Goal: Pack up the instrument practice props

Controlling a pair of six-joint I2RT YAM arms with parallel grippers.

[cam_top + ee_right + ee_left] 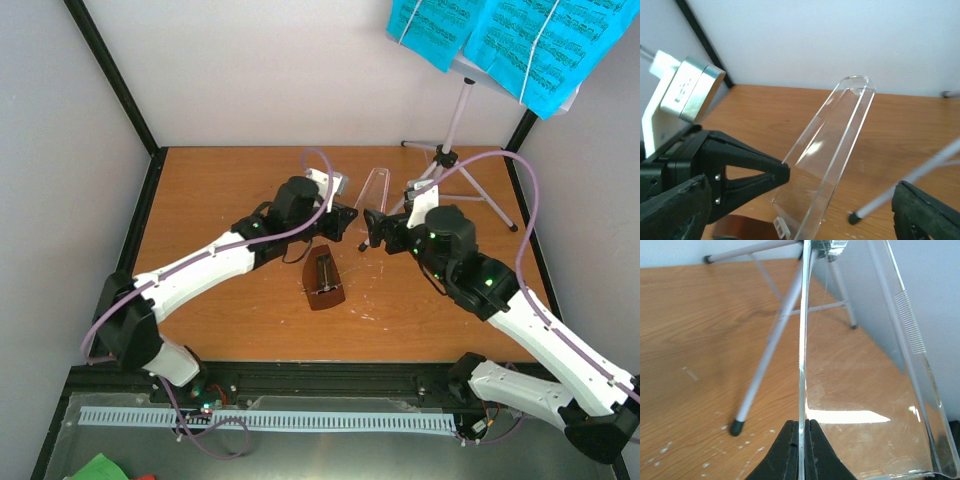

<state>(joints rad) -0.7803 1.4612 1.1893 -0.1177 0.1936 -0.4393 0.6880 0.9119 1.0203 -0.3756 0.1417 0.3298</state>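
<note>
Pinching the tall see-thru cover by its edge, left gripper; right gripper spread wide; brown metronome mid-frame w/o cover.

Cyan sheet-music pages: notation only, nothing legible

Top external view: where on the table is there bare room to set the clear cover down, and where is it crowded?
Bare: the back-left table, between the left wall and the left gripper; also the near strip in front of the metronome. Crowded: the centre around the clear cover and by the music stand legs.
</note>
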